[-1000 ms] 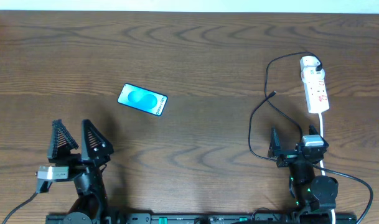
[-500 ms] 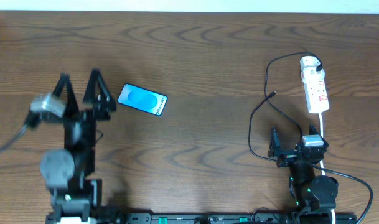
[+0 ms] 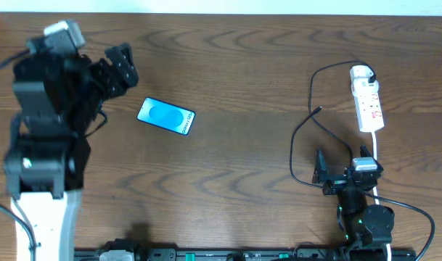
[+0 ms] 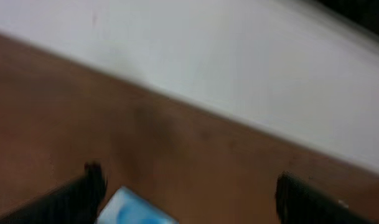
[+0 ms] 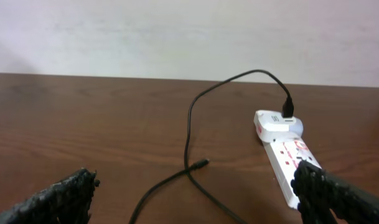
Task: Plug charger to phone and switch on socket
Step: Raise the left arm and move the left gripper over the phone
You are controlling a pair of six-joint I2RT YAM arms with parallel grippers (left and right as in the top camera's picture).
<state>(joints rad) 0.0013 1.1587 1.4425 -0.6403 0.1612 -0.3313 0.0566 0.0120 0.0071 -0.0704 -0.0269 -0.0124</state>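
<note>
**A:** What takes up the most room?

**B:** The brown wooden table (image 3: pixel 235 51). Next is the left arm (image 3: pixel 43 145), reaching far across it. Its left pincer (image 3: pixel 123 69) is spread wide with nothing between the fingers.

**A:** And the other one?

**B:** The right pincer (image 3: pixel 340 165) sits low at the near edge. It is also spread to the full and holds nothing.

**A:** Where is the socket?

**B:** The socket (image 3: pixel 369 101) lies flat ahead of the right pincer, off toward its right finger and well apart from it. The white plug (image 5: pixel 277 121) sits at the strip's far end.

**A:** The phone?

**B:** The phone (image 3: pixel 166 116) lies screen up, far below the left pincer's fingertips, on the side facing the right arm. The left wrist view is smeared. The pale blue corner low by one finger is probably that phone (image 4: pixel 136 210).

**A:** And the charger?

**B:** The charger (image 5: pixel 189 124) loops from the plug out ahead of the right pincer. Its connector tip (image 5: pixel 201 163) rests loose on the wood, roughly midway between the two fingers' lines and far from the phone.
</note>
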